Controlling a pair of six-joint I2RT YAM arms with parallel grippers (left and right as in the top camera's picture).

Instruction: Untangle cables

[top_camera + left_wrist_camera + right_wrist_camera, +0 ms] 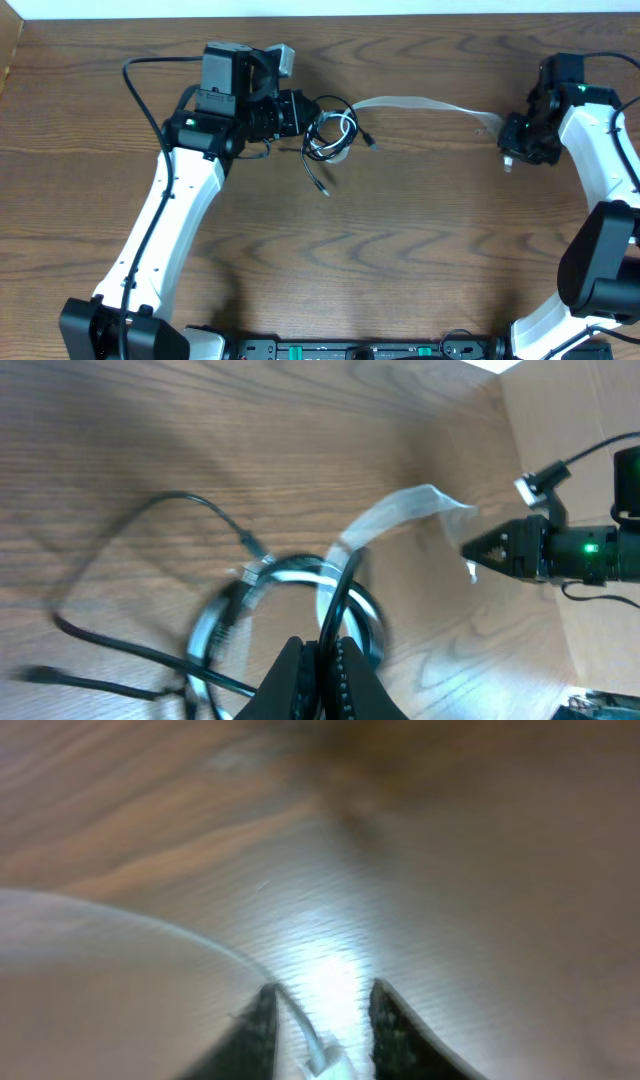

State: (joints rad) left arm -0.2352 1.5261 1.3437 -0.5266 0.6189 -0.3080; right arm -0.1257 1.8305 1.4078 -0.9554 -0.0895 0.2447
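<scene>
Our left arm (175, 205) reaches forward and bends inward at the wrist, its claw (320, 648) pinched tight on the black cable (335, 595). Our right arm (598, 140) stretches forward with the wrist turned inward, and its claw (320, 995) hangs low with fingers slightly parted.

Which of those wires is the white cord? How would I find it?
Look at the wooden table between the two arms. From the tangle at the left gripper, shut on the black cord, one pale strand stretches across to the right gripper. That is the white cord: the only light-coloured wire, every other one being black.
</scene>
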